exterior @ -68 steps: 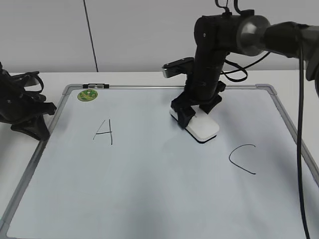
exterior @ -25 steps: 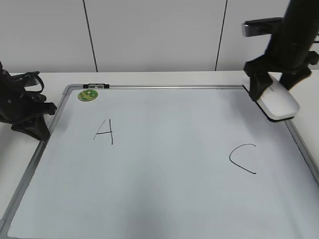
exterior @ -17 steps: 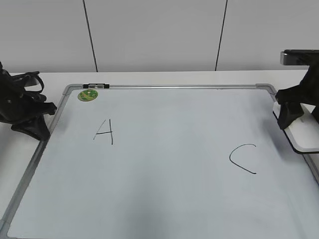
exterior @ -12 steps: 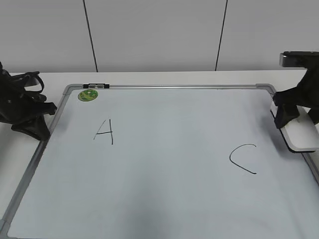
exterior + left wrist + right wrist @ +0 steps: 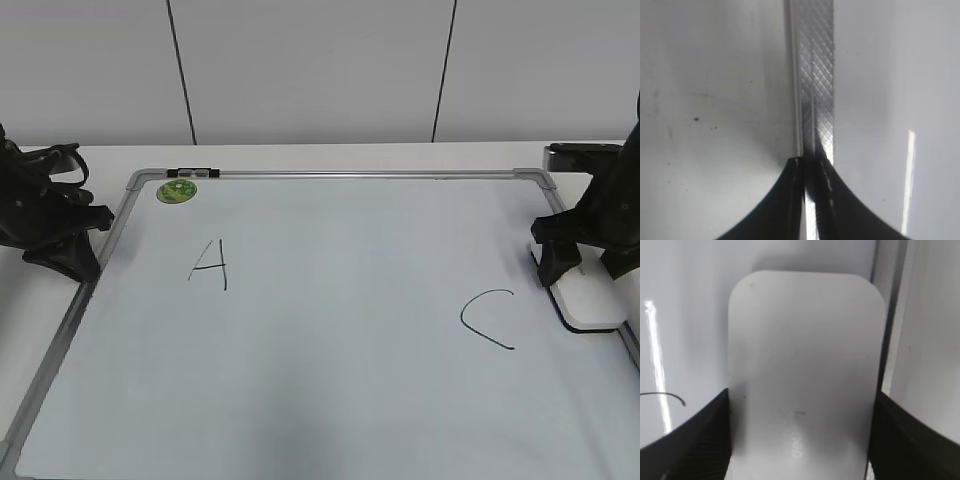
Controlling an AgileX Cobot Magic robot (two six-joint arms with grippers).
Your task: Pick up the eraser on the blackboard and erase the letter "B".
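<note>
The blackboard (image 5: pixel 330 400) lies flat and shows a black "A" (image 5: pixel 208 265) and a "C" (image 5: pixel 485 318). No letter "B" is in view. My right gripper (image 5: pixel 588 262) is shut on the white eraser (image 5: pixel 590 300) and holds it low at the board's right edge, right of the "C". In the right wrist view the eraser (image 5: pixel 805 365) fills the space between the fingers of that gripper (image 5: pixel 801 397). I cannot tell whether it touches the board. My left gripper (image 5: pixel 60 250) is shut and empty at the board's left edge. In its wrist view it (image 5: pixel 810 165) sits over the frame (image 5: pixel 815 75).
A round green magnet (image 5: pixel 176 191) sits at the board's far left corner, beside a small dark clip (image 5: pixel 190 173) on the frame. The board's right frame rail (image 5: pixel 890 315) runs just beside the eraser. White table surrounds the board.
My right gripper carried the eraser from the board's middle, between "A" and "C", up and right to the right edge, then lowered it there. The left arm has not moved.
</note>
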